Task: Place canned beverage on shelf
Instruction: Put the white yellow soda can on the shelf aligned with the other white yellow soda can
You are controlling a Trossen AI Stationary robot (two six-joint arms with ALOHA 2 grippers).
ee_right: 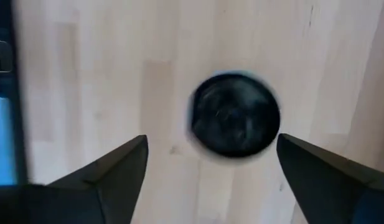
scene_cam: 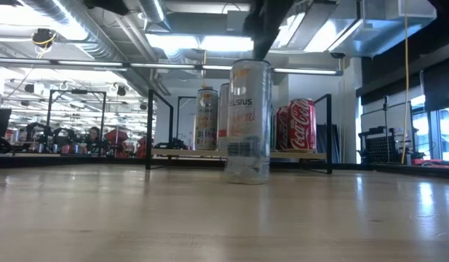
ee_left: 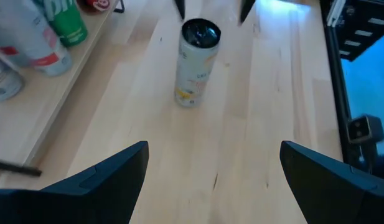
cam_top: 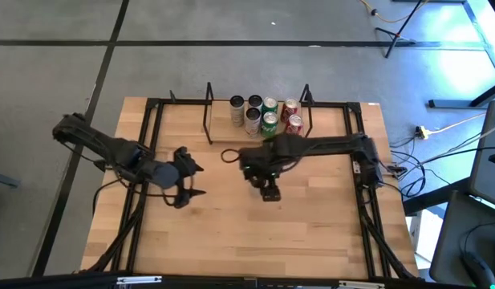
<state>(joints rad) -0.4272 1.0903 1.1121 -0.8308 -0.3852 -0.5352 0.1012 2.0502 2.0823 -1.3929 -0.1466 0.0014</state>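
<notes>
One canned beverage [ee_left: 195, 61] stood upright on the worktop [cam_top: 311, 233], directly beneath our right tool [ee_right: 207, 155], whose fingers were spread wide above its dark top without touching it. Beyond that tool, the shelf [cam_top: 219, 128] carried several other cans [cam_top: 267, 115]. Our left tool [cam_top: 191, 181] waited off to the side, also spread wide, facing the can.

The wooden table [cam_top: 231, 233] stands on a grey floor [cam_top: 62, 72] crossed by dark seams. Beyond its far edge lies an open hall with ceiling ducts [scene_cam: 86, 33] (silvery, running overhead) and light strips [scene_cam: 188, 44]. Windows [scene_cam: 439, 127] brighten the right side.
</notes>
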